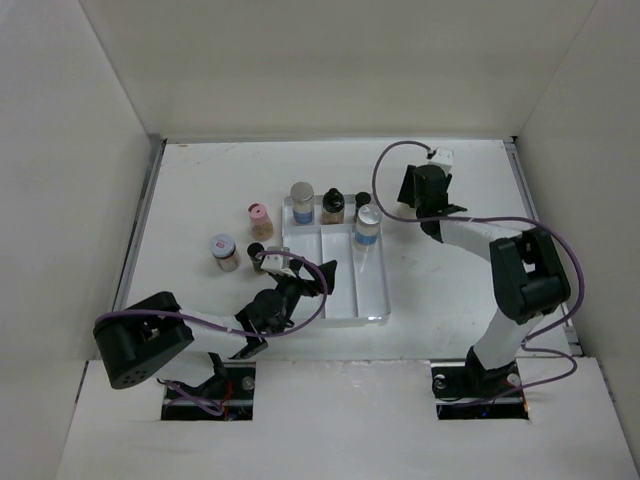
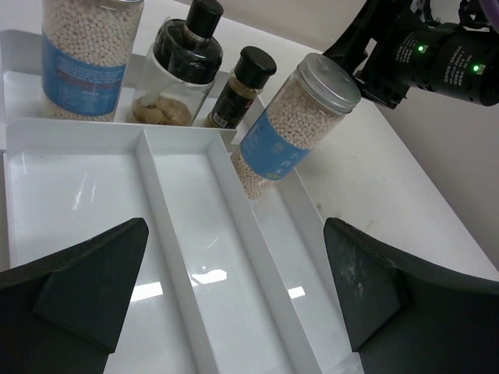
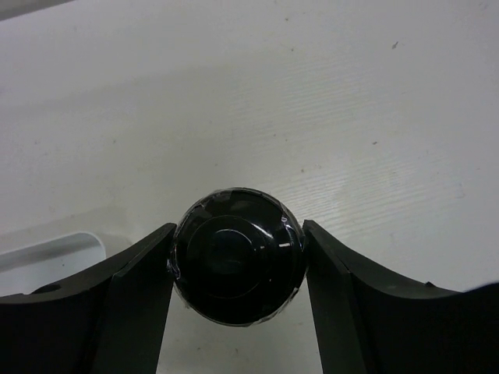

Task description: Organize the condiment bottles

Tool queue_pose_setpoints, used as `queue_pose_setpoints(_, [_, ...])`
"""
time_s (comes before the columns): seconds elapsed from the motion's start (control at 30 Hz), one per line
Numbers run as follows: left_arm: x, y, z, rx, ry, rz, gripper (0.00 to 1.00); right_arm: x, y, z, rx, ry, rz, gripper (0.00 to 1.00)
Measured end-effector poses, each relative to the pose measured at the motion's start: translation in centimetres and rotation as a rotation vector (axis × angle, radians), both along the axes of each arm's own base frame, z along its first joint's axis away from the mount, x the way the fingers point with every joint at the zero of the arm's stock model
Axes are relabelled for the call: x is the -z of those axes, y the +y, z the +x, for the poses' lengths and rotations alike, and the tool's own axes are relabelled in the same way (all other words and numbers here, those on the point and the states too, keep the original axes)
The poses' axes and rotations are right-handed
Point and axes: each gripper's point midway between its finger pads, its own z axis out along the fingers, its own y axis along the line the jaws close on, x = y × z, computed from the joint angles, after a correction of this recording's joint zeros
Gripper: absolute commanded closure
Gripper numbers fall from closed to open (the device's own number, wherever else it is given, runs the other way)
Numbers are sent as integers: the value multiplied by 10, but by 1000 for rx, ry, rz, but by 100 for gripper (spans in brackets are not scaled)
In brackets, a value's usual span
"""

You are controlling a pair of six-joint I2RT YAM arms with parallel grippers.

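white table (image 1: 200,190), left jaws spread wide above white tray (image 2: 78,187), holding nothing, right jaws clenched on black-capped bottle (image 3: 238,257)

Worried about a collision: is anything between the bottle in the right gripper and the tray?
Nothing visible stands on the bare table between them. The right gripper holds the black-capped bottle beside the tray, but the upright silver-capped jar fills the far end of its right compartment.
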Motion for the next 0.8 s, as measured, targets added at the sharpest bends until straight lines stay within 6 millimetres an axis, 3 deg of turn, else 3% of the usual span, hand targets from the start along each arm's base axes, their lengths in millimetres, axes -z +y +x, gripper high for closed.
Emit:
queue_pose_setpoints(0.1, [0, 0, 0, 0, 0, 0, 0, -1, -3, -13, 7, -20, 0, 43])
queue_pose_setpoints(0.27, [3, -1, 0, 1, 5, 8, 0, -23, -5, -87, -11, -45, 16, 43])
queue_pose_setpoints(0.4, [5, -1, 1, 0, 9, 14, 0, -63, 19, -135, -93, -145, 91, 44])
queue_pose_setpoints(0.5, [4, -2, 3, -3, 7, 11, 0, -80, 49, -161, -175, -193, 159, 44])
queue_pose_setpoints(0.63, [2, -1, 5, -9, 5, 8, 0, -74, 85, -189, -280, -162, 202, 44])
queue_pose_setpoints(0.8, [2, 1, 7, -16, 5, 8, 2, -44, 115, -202, -343, -78, 173, 43])
